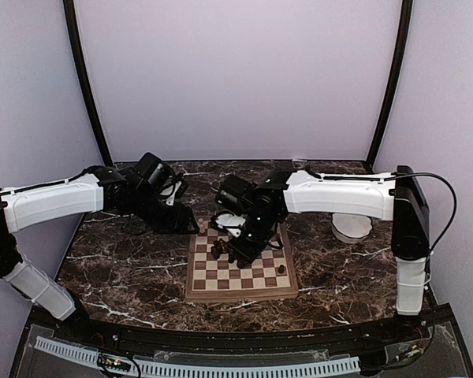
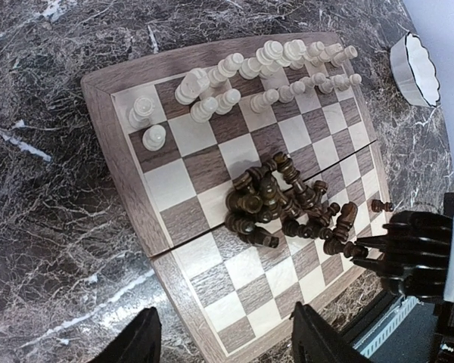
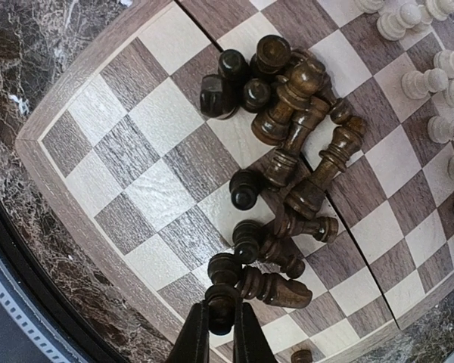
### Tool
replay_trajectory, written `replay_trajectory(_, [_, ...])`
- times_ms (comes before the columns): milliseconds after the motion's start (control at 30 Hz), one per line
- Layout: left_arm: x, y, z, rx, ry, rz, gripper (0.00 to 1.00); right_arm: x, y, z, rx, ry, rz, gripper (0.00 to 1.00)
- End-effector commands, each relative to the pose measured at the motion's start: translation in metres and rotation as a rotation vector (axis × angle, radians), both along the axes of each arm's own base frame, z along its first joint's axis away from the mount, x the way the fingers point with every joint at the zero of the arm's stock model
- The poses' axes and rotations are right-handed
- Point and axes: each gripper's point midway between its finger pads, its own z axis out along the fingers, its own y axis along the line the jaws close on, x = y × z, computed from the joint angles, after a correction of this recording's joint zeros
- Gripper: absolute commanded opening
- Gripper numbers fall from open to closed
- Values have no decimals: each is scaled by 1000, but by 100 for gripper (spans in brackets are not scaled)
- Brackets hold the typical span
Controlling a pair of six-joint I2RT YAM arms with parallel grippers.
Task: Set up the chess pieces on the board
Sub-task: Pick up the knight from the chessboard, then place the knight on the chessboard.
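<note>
Around right hand (image 3: 221, 325), toppled dark pieces (image 3: 284, 106)

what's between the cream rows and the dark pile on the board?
Nothing stands there: only bare squares of the board separate the cream pieces from the dark pile. The left wrist view shows the gap clearly.

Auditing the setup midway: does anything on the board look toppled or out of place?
The dark brown pieces sit in a jumbled heap, many toppled, at the middle of the board, not on home squares. The cream pieces stand in rows along one edge.
</note>
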Motion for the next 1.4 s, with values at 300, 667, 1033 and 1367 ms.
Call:
replay_trajectory(300, [-2, 0, 3, -11, -15, -20, 61, 12, 10, 50, 117, -98, -32, 0])
replay_trajectory(667, [-1, -3, 1, -16, -32, -42, 61, 49, 5, 84, 269, -56, -171, 0])
replay_trajectory(1033, [-12, -28, 35, -270, -223, -188, 61, 55, 8, 78, 288, 33, -198, 0])
replay_trajectory(1367, [-10, -15, 10, -174, -154, -134, 61, 54, -36, 47, 95, 17, -278, 0])
